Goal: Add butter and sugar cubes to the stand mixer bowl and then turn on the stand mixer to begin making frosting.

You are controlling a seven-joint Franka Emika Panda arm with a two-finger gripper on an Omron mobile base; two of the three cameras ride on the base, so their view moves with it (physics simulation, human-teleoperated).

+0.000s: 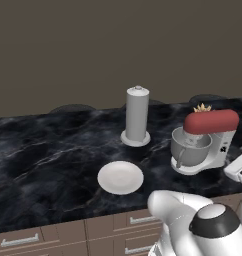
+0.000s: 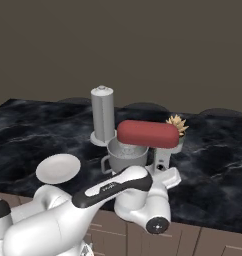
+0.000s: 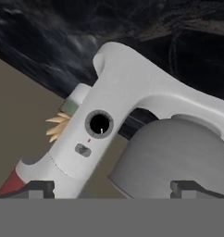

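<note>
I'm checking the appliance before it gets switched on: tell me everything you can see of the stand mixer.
The stand mixer has a glossy white body and base with a rounded red head, lowered over the grey metal bowl seated on its base; the bowl has a side handle. It stands upright on the dark marble counter, right of the white plate. The hand view shows a black round dial on its white column, with a small grey switch below. The open gripper faces that column without touching it.
</note>
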